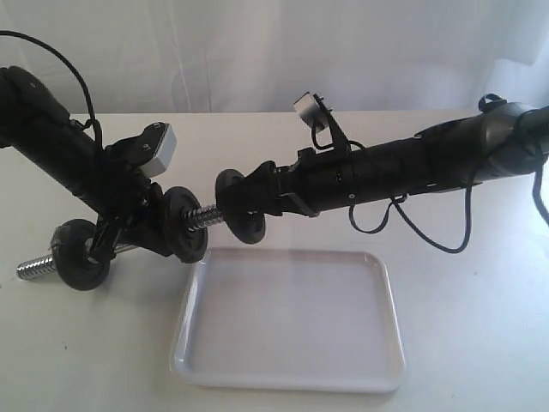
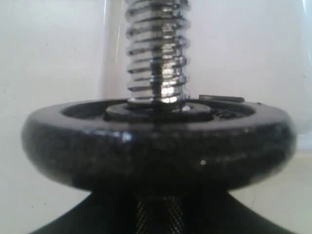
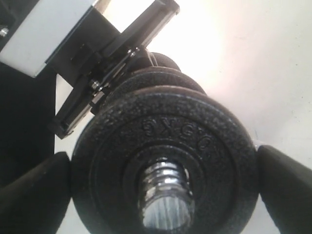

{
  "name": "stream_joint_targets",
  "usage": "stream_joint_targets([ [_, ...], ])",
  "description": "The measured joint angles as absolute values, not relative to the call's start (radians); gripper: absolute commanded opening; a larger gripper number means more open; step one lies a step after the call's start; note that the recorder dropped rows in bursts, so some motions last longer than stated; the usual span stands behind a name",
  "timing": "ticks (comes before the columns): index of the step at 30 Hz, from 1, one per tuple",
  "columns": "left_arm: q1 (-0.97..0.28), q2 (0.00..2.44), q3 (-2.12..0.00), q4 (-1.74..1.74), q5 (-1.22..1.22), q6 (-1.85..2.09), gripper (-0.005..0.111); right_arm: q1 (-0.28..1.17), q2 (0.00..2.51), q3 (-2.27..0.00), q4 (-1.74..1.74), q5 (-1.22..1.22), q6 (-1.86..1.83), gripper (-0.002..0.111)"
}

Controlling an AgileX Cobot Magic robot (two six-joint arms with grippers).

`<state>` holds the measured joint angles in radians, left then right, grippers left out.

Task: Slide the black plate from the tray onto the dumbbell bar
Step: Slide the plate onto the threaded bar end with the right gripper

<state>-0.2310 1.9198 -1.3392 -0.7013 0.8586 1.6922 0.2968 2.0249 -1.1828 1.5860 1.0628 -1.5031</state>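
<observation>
My left gripper (image 1: pixel 137 233) (image 2: pixel 158 217) is shut on the middle of the dumbbell bar (image 1: pixel 204 216) (image 2: pixel 157 53), holding it tilted above the table. Two other black discs (image 1: pixel 81 253) (image 1: pixel 185 225) sit on the bar, one on each side of that gripper. The nearer disc (image 2: pixel 158 141) fills the left wrist view. My right gripper (image 1: pixel 244 206) (image 3: pixel 162 192) is shut on the black plate (image 1: pixel 233 190) (image 3: pixel 170 129) by its rim. The bar's threaded tip (image 3: pixel 168 204) pokes through the plate's central hole. The white tray (image 1: pixel 287 378) lies below with nothing in it.
The bar's other threaded end (image 1: pixel 34 266) sticks out low at the left. The left arm's white wrist camera box (image 1: pixel 159 146) (image 3: pixel 44 34) stands close to the plate. Cables (image 1: pixel 429 232) hang under the right arm.
</observation>
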Motion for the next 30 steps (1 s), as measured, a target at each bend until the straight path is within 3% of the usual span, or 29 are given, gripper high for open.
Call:
stream_joint_targets([
  [8,-0.231,1.923,-1.335,-0.714,0.854,1.7,0.0,0.344,2.029,-1.183,1.612,0.989,-1.508,0.001],
  [11,-0.231,1.923,-1.335,-0.714,0.852,1.7,0.0,0.362,2.031,-1.183,1.623,0.964,-1.51,0.007],
  [16,-0.231,1.924,-1.335,-0.716,0.852,1.709,0.0,0.38,2.039,-1.183,1.635,0.945,-1.51,0.031],
  [23,-0.231,1.924,-1.333,-0.716,0.852,1.719,0.0,0.399,2.051,-1.185,1.655,0.938,-1.529,0.08],
  [30,-0.233,1.924,-1.333,-0.716,0.854,1.721,0.0,0.401,2.051,-1.185,1.652,0.93,-1.531,0.1],
])
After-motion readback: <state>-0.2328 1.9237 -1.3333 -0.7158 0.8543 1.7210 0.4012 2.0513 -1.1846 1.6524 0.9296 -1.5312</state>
